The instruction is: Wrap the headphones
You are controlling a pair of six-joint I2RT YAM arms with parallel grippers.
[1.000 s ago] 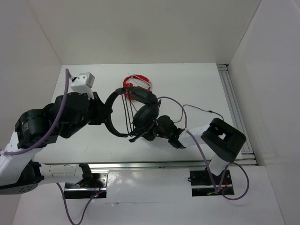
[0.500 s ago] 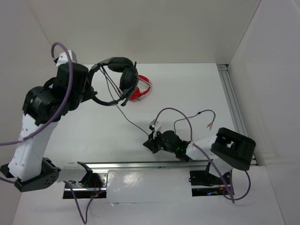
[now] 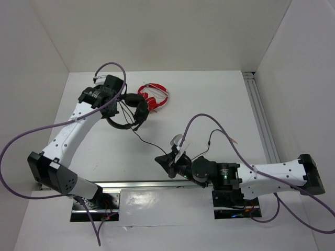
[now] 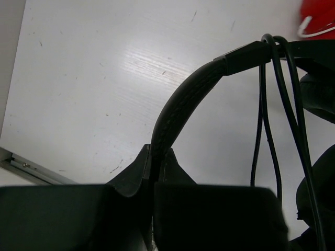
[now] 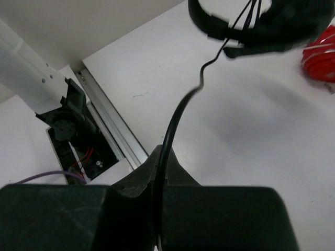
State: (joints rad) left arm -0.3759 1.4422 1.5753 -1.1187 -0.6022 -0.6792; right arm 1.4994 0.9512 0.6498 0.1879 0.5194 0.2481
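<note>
Overhead, the left hand gripped the headphones in the upper left of the frame, beside the red headphones. Their cable slanted down-right to the right hand. Left wrist: the hand was clamped on the headband, which arced to the upper right above the desk. Right wrist: the hand pinched the cable, which ran upward.

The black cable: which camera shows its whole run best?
Top external: the cable runs in full from the black headphones to the right claw. Right wrist shows it foreshortened and blurred; left wrist shows only loops hanging over the headband.
</note>
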